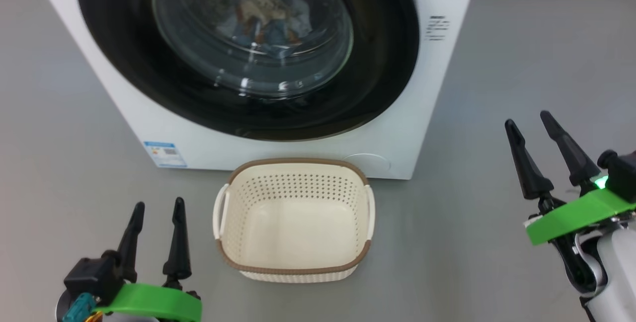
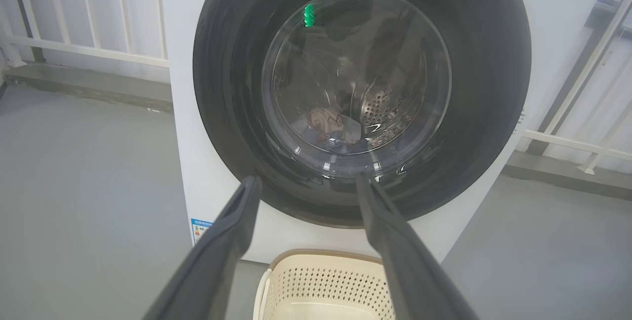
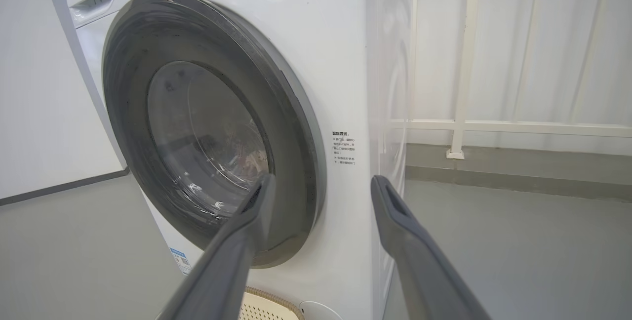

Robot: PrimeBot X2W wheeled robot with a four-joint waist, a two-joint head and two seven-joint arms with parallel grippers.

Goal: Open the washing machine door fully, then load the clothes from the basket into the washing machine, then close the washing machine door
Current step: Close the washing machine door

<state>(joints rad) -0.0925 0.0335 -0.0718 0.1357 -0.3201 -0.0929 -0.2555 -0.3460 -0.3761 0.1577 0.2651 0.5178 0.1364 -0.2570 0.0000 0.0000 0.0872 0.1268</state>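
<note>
Head view, washing machine (image 1: pixel 298 148): one, white, on the floor, facing the robot.
Washing machine door (image 1: pixel 124 63): one, shut flush; task looks finished.
Basket (image 1: pixel 298 162): one, empty, just before the machine, handy for loading.
Clothes (image 1: pixel 263 19): inside the drum, behind the glass; count unclear.
Hands: two; left hand (image 1: pixel 159 203) and right hand (image 1: pixel 528 119) spread open, empty, flanking the basket.
</note>
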